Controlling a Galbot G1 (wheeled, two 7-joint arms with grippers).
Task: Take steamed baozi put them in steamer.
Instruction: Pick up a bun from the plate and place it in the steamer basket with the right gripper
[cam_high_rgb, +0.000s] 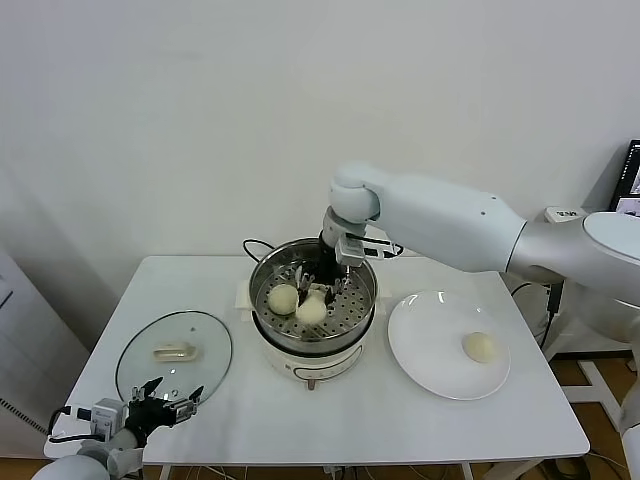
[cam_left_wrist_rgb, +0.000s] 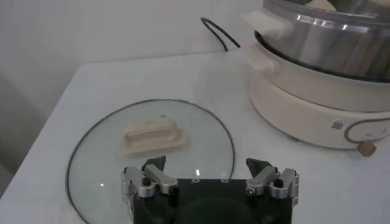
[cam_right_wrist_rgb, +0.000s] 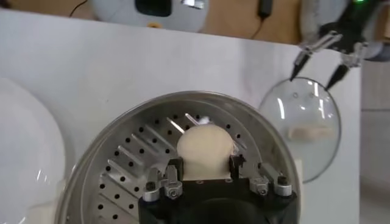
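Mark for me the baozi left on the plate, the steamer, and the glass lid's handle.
baozi on the plate (cam_high_rgb: 481, 346), head view, middle of its dome.
steamer (cam_high_rgb: 362, 268), head view, steel wall on the robot's right side.
lid handle (cam_left_wrist_rgb: 152, 135), left wrist view, middle of the cream bar.

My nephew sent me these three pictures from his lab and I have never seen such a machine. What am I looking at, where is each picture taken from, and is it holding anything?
It is a two-armed robot at a white table. The wide picture comes from a camera on its head; the other two come from cameras on its wrists.

In the middle stands a steel steamer on a white cooker base. The right gripper is inside it, shut on a baozi, a round cream-white bun. Another bun lies in the steamer beside it. One more bun waits on the white plate.

The left gripper is open and holds nothing, parked at the table's near left corner by the glass lid.
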